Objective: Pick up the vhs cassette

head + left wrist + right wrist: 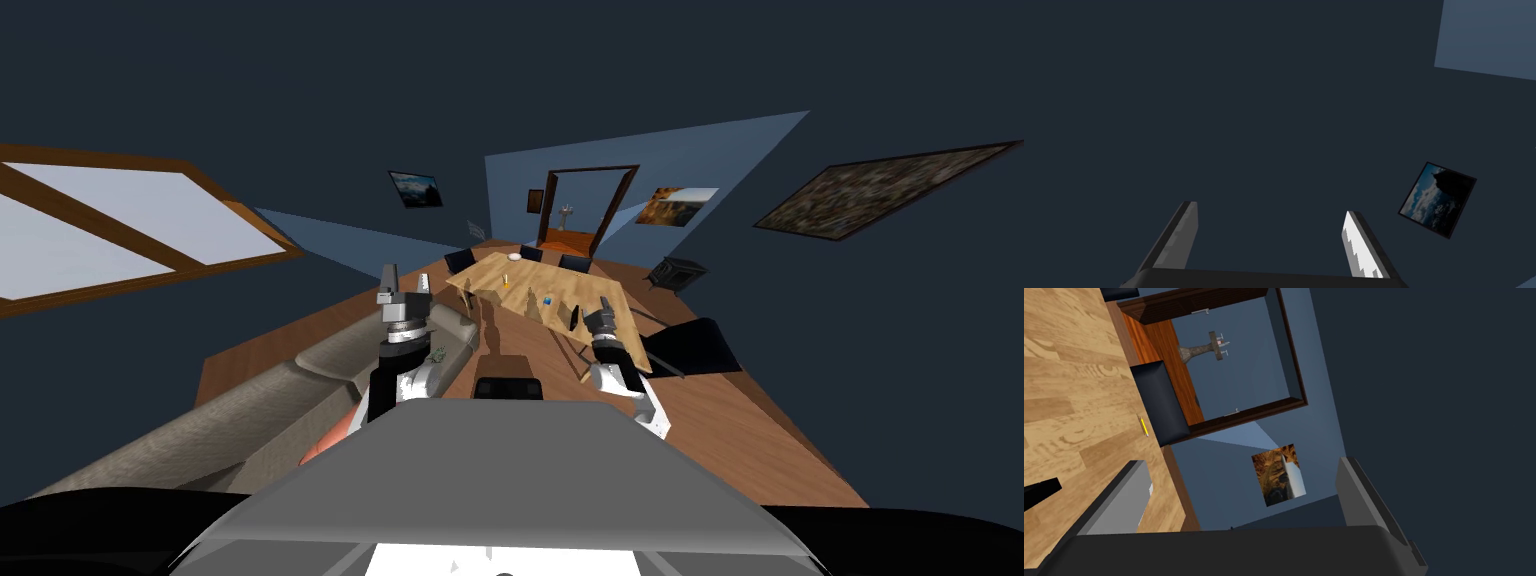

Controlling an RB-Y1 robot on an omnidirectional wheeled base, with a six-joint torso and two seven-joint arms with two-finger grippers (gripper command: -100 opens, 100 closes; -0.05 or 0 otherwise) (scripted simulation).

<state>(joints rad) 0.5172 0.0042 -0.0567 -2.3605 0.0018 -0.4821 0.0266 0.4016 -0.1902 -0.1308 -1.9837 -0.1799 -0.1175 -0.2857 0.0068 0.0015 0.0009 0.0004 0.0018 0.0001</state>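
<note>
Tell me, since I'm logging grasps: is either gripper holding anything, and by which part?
Nothing is held: the left gripper and the right gripper both stand open and empty.

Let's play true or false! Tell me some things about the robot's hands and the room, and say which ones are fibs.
1. The fingers of the left gripper are open. True.
2. The right gripper is holding something. False: its fingers are open with nothing between them.
3. A small blue thing sits on the table. True.
4. The sofa is on the robot's right. False: it is on the robot's left.
</note>
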